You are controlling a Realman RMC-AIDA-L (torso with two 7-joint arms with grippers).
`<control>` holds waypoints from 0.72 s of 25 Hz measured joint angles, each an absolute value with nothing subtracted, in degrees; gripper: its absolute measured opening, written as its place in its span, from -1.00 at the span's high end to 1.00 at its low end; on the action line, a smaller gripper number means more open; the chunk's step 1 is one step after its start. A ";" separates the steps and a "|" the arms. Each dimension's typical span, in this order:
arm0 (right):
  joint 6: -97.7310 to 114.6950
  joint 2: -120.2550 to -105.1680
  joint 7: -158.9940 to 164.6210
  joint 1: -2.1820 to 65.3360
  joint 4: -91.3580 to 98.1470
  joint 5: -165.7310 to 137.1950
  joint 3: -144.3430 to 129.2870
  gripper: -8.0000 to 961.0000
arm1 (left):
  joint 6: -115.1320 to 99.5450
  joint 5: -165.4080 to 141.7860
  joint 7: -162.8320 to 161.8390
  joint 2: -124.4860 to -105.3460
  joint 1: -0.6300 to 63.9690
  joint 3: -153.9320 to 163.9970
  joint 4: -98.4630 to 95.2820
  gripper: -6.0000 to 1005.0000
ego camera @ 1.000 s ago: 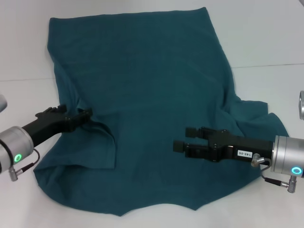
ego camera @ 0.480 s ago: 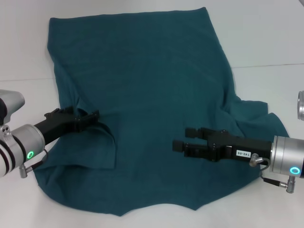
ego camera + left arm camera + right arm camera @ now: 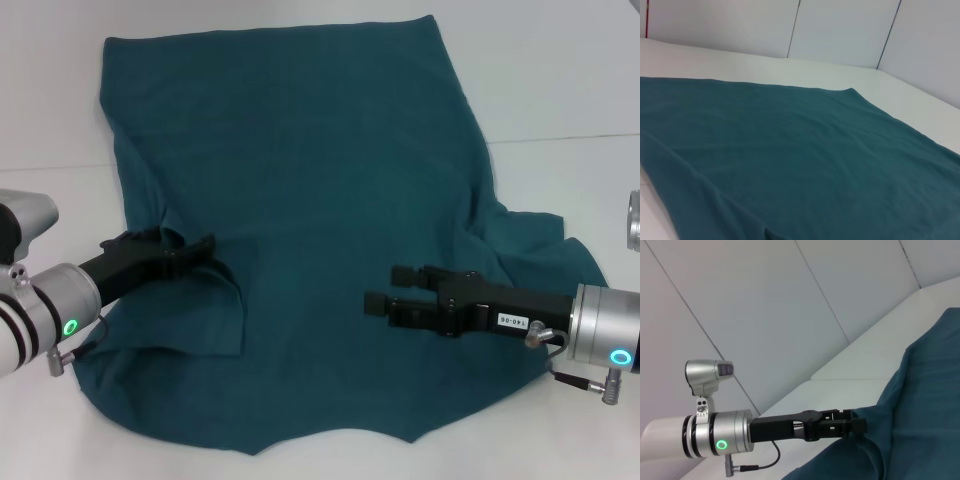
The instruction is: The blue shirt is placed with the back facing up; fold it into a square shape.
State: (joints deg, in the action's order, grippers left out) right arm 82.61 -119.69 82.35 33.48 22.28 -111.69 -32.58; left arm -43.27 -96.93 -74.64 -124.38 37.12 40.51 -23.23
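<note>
1. Head view: the blue shirt point(image 3: 300, 230) lies spread plain side up over most of the white table point(image 3: 560, 80), its far hem straight, its near edge curved and rumpled. The left gripper point(image 3: 195, 252) sits at the shirt's left side, its fingers open at a raised fold of cloth where the sleeve has doubled inward. The right gripper point(image 3: 385, 292) hovers over the near-right part of the shirt, jaws spread one above the other with nothing between them; whether it touches the fabric I cannot tell.

2. Left wrist view: only the shirt point(image 3: 790, 165) shows, flat and smooth toward the far corner; this arm's own fingers are out of frame.

3. Right wrist view: the left gripper point(image 3: 855, 426) appears from the side, fingers open at the shirt's point(image 3: 925, 405) edge, the cloth standing in a fold at that point.

4. The step in hand looks like reaching to grasp the fold at the left side. Once held, it would go best with the grip kept firm, the cloth lifted just enough to clear the layer beneath, and the fold line kept parallel to the shirt's long edge.
</note>
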 joint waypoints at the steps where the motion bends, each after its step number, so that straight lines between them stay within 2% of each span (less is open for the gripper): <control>1: 82.50 -119.69 82.34 33.48 22.31 -111.70 -32.59 -0.90 | -43.27 -96.93 -74.65 -124.38 37.26 40.51 -23.07 -0.80; 9: 80.57 -119.69 82.16 33.60 22.56 -111.70 -33.06 -0.90 | -39.87 -97.05 -74.68 -124.40 39.57 40.51 -21.78 -0.80; 18: 80.50 -119.69 81.95 33.58 22.37 -111.70 -32.92 -0.90 | -32.89 -97.13 -74.42 -124.45 41.48 40.52 -20.14 -0.45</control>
State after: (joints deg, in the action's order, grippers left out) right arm 80.50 -119.69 81.95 33.58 22.37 -111.70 -32.92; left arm -32.89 -97.13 -74.42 -124.45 41.48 40.52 -20.14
